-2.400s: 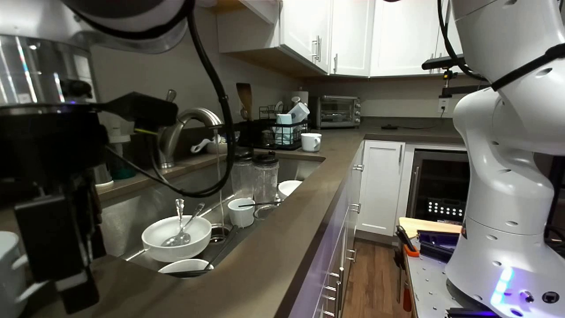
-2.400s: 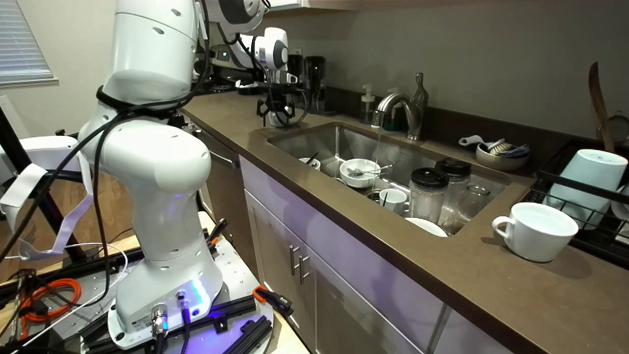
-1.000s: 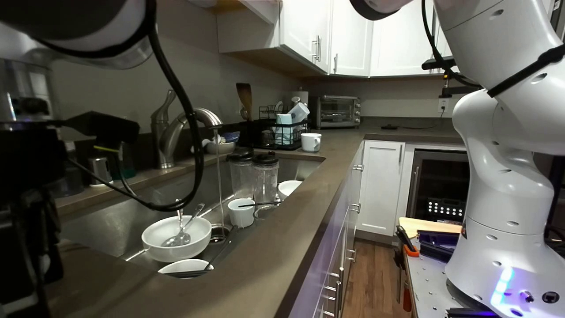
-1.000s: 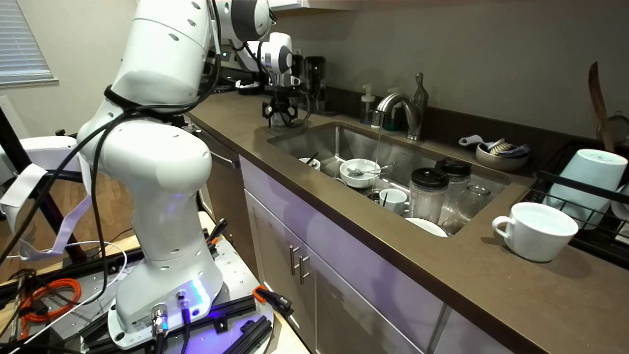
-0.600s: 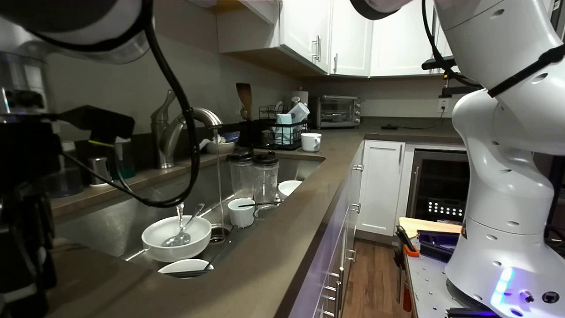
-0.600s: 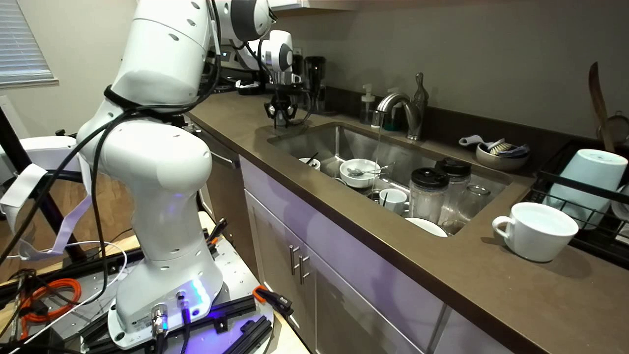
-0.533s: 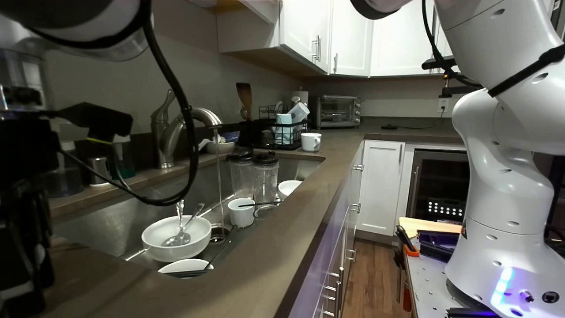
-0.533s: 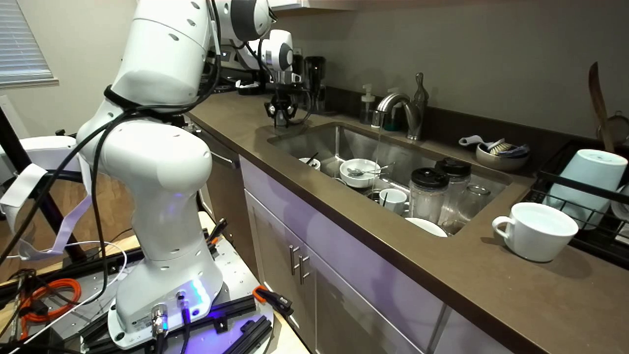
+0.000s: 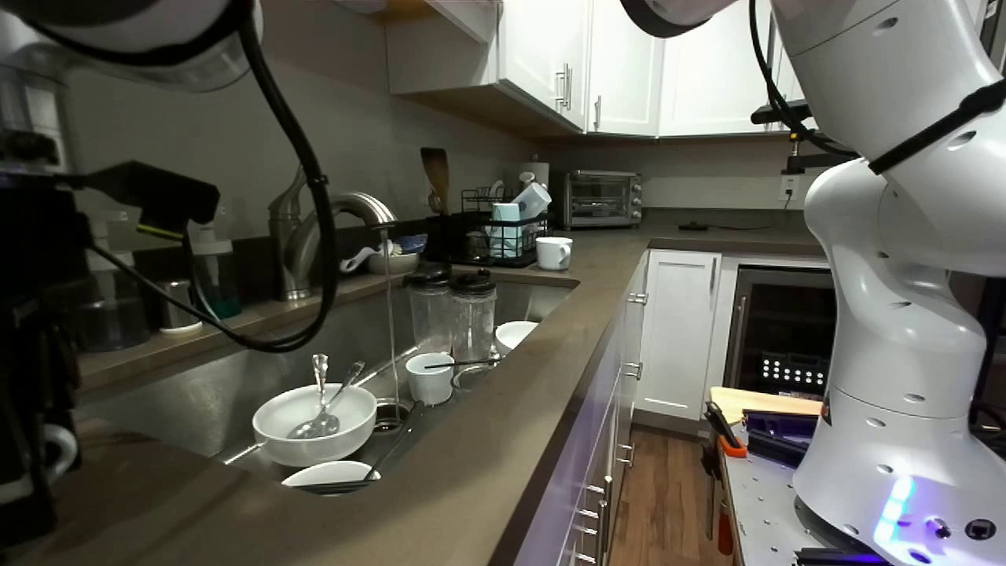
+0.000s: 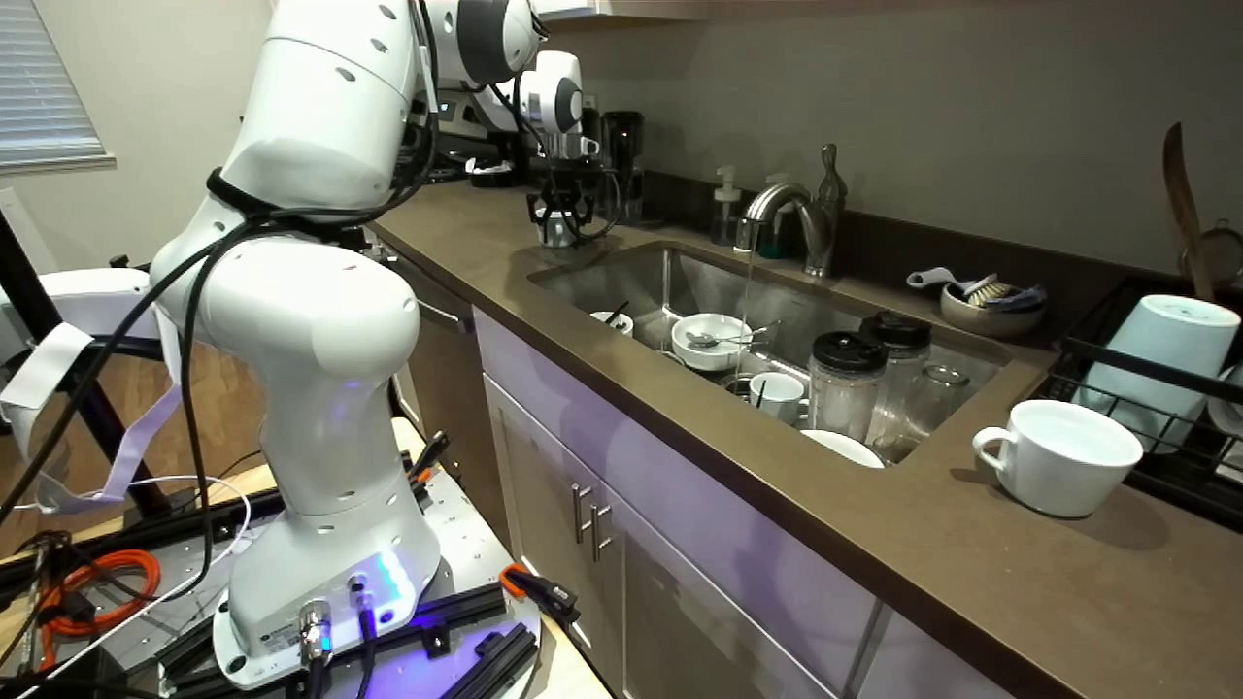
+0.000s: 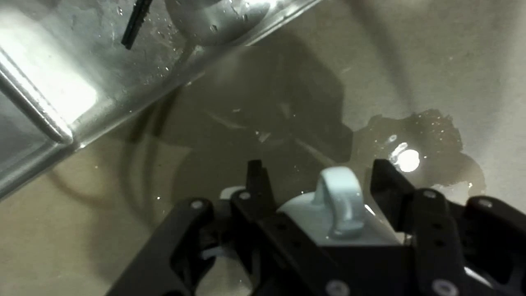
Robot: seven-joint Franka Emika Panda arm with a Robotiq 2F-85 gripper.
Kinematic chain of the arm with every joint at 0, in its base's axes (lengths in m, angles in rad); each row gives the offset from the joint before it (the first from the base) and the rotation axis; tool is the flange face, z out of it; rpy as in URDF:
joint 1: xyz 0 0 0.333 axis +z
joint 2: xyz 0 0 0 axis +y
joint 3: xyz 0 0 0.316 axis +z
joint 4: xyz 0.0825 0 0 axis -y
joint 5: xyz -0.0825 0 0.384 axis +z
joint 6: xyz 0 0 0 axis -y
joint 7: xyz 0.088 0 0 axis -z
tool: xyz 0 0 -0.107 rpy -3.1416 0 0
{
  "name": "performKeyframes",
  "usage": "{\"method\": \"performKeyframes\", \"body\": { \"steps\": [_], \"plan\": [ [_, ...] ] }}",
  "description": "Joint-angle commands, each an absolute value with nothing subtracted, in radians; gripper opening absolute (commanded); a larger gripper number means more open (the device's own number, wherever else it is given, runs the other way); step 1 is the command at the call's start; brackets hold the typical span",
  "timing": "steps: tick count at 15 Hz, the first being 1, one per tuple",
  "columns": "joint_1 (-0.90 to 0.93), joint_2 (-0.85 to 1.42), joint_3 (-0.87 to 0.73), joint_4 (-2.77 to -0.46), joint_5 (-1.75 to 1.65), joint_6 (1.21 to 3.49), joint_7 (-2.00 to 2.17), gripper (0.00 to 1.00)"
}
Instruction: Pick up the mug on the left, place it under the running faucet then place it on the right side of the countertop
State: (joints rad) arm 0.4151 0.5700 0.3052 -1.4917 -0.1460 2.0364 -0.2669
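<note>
The white mug shows in the wrist view point(image 11: 304, 213) between the two fingers, with its loop handle towards the camera. My gripper point(image 11: 318, 162) is open around it. A gap shows between the mug and the right finger point(image 11: 390, 193); the left finger hides the mug's other side. In an exterior view the mug point(image 10: 556, 231) sits low between the fingers; only its handle point(image 9: 59, 452) shows past the black gripper in an exterior view. The faucet point(image 10: 782, 199) runs a thin stream into the sink. The countertop point(image 10: 874, 515) stretches to the right.
The sink point(image 10: 699, 277) holds white bowls, a white cup point(image 10: 777, 393) and lidded jars point(image 10: 845, 388). Another white mug point(image 10: 1063, 461) stands beside the dish rack point(image 10: 1078, 364). Pump bottles point(image 10: 726, 204) stand behind the sink. A wet patch point(image 11: 464, 168) lies on the counter.
Over the last seconds my gripper has shifted left in an exterior view, dipped, then risen slightly. The mug shows more clearly between the fingers in an exterior view. The water keeps running.
</note>
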Motion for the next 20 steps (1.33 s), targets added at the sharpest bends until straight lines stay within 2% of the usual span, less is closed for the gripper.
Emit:
{"method": "performKeyframes", "body": {
  "steps": [1,2,3,4,5,13,15,18,19,20],
  "plan": [
    [0.432,0.583,0.299,-1.473,-0.162,2.025,-0.27,0.92],
    [0.432,0.586,0.3,-1.474,-0.161,2.028,-0.275,0.96],
    [0.434,0.581,0.302,-1.489,-0.16,2.036,-0.271,0.55],
    [0.436,0.581,0.303,-1.491,-0.159,2.036,-0.27,0.58],
    [0.435,0.588,0.3,-1.474,-0.16,2.025,-0.274,0.57],
    [0.436,0.575,0.298,-1.487,-0.161,2.023,-0.267,0.05],
    [0.435,0.579,0.296,-1.476,-0.16,2.015,-0.269,0.01],
    [0.435,0.582,0.295,-1.47,-0.16,2.01,-0.27,0.05],
    [0.435,0.582,0.295,-1.468,-0.161,2.008,-0.268,0.15],
    [0.435,0.582,0.293,-1.465,-0.163,2.005,-0.268,0.4]
  ]
}}
